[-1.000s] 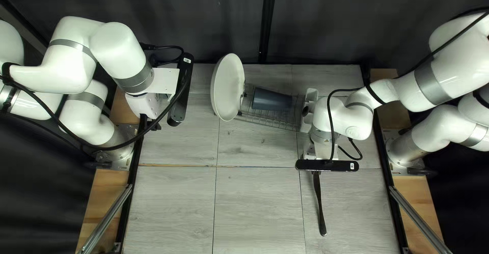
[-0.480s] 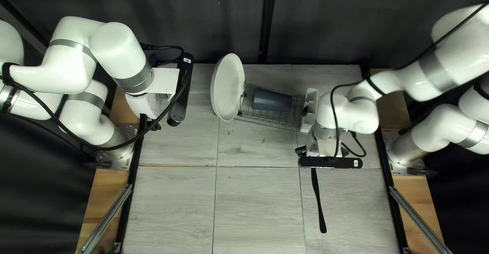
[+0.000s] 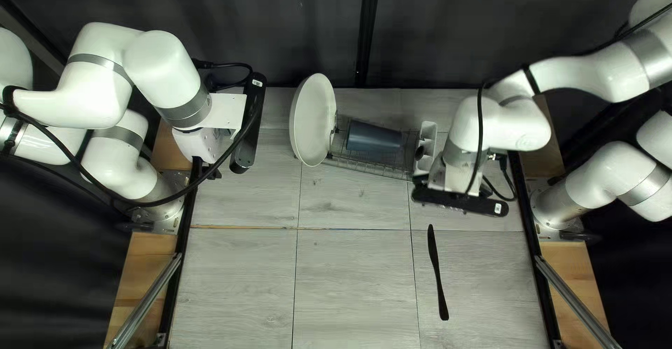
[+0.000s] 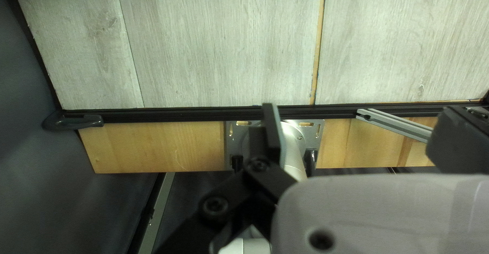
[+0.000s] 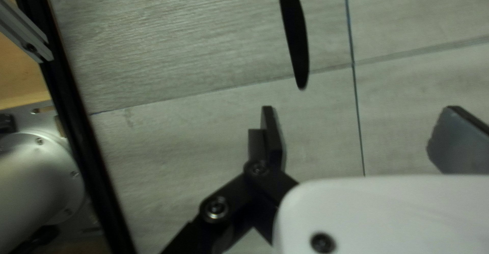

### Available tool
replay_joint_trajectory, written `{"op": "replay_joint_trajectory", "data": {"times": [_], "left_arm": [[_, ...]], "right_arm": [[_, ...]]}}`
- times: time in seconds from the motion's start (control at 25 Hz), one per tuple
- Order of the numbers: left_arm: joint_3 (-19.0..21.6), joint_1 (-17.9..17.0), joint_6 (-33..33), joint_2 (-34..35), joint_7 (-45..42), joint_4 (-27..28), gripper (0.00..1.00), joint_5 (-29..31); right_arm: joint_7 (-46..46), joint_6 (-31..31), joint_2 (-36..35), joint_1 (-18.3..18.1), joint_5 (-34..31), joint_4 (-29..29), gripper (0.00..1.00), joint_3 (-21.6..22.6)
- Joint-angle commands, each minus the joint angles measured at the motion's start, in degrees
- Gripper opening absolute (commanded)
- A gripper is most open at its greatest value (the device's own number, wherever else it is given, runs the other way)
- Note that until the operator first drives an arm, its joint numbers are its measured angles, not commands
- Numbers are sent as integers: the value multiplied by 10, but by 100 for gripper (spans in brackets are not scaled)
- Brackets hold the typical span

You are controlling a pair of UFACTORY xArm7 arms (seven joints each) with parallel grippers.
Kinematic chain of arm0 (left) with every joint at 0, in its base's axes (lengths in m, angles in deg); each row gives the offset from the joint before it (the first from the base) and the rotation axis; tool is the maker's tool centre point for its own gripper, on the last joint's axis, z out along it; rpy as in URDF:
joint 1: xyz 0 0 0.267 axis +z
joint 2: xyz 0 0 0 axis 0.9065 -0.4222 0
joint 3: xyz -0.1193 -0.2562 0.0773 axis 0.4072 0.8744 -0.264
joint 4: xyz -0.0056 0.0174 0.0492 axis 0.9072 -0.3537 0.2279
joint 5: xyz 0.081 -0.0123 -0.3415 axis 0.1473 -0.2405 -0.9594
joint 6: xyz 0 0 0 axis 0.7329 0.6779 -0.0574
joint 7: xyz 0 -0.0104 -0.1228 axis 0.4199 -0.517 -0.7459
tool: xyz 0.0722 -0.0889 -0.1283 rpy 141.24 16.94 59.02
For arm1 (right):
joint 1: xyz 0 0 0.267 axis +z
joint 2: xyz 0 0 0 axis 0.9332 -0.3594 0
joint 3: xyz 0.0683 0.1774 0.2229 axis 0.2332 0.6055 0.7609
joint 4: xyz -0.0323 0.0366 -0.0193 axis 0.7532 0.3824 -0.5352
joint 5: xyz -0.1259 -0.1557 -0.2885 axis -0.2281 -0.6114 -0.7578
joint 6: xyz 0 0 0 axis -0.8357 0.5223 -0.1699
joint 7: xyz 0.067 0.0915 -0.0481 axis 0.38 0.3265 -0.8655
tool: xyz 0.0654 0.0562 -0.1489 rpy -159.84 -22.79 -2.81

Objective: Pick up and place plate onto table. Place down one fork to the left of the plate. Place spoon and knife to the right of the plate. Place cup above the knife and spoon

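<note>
Presently, the knife point(image 3: 437, 272) lies flat on the table point(image 3: 350, 279), at the lower right of the top left view, apart from the right gripper point(image 3: 453, 179). In the right wrist view it lies ahead of the right gripper point(image 5: 360, 114), one end pointing toward the space before the spread fingers, touching neither. The right gripper is released, its fingers wide apart. The left gripper point(image 3: 208, 171), at the upper left of the top left view, is likewise unclenched and well away from the knife. At upper centre, the plate point(image 3: 315, 121) stands on edge at one end of the wire rack point(image 3: 378, 170); the cup point(image 3: 374, 137) lies on its side in the rack, beside the cutlery holder point(image 3: 425, 146).

Labels: one small pale label point(image 3: 498, 208) on the right arm's camera bar point(image 3: 458, 200), another point(image 3: 257, 83) on the left arm's camera bar point(image 3: 245, 135); the writing on both is too small to make out.

Compared with the frame half a second earlier, the right arm's camera bar has shifted toward the rack and turned aslant, exposing the knife's upper end; the knife, plate, cup and left arm hold their former places.
</note>
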Motion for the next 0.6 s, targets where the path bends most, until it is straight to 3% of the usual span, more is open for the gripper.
{"op": "replay_joint_trajectory", "data": {"times": [0.04, 0.28, 0.6], "left_arm": [[0, 0, 0, 0, 0, 0, 100, 0], [0, 0, 0, 0, 0, 0, 100, 0], [0, 0, 0, 0, 0, 0, 100, 0]], "right_arm": [[69, 42, 12, -37, -14, 30, 100, 20], [80, 89, -21, -48, -17, 85, 100, 2], [-18, 94, -120, -36, 26, 136, 100, -86]]}}
